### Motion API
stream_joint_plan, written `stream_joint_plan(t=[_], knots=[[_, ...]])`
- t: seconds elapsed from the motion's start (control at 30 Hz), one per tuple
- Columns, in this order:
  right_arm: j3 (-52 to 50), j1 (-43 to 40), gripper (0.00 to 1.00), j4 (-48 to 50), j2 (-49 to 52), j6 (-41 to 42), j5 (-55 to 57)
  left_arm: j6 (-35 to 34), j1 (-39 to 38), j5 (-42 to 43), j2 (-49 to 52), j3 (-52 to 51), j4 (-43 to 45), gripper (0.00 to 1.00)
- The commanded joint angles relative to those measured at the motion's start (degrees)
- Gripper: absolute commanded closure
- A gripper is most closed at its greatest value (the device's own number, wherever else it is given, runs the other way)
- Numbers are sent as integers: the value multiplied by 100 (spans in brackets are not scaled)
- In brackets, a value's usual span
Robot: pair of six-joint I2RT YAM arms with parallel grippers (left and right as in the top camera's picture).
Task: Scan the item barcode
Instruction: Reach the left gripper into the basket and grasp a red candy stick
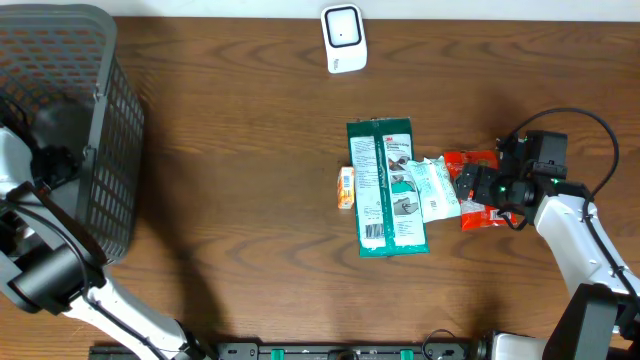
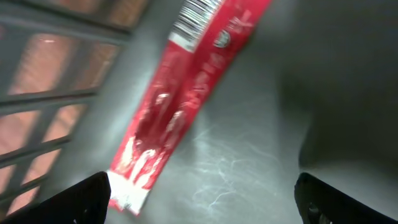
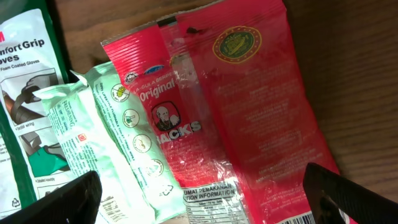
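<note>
1 basket (image 1: 110,150), 1 scanner (image 1: 344,38), 1 glove pack (image 1: 385,190), 1 pale-green packet (image 1: 435,188)

A basket (image 1: 110,150), scanner (image 1: 343,38), glove pack (image 1: 386,190), orange packet (image 1: 346,187), mint packet (image 1: 435,188) and red packet (image 1: 468,158) are laid on the wooden table (image 1: 240,200).

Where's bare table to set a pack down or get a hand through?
Widest bare patch: the table between the basket and the orange box. Also free: the back right, right of the scanner. Crowded: centre-right, where the glove pack, wipes and red snack pack overlap.
</note>
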Motion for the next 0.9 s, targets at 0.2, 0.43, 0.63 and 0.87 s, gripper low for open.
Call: stream_joint_plan(t=[0.2, 0.43, 0.63, 0.87], knots=[[68, 35, 1, 9, -44, -20, 15, 564, 59, 927, 391, -37, -105, 2], [68, 35, 1, 9, -44, -20, 15, 702, 289, 2092, 446, -44, -173, 2], [68, 35, 1, 9, -44, -20, 15, 695, 313, 2715, 179, -13, -332, 20], [68, 35, 1, 9, -44, -20, 13, 1036, 323, 1561, -223, -15, -90, 16]])
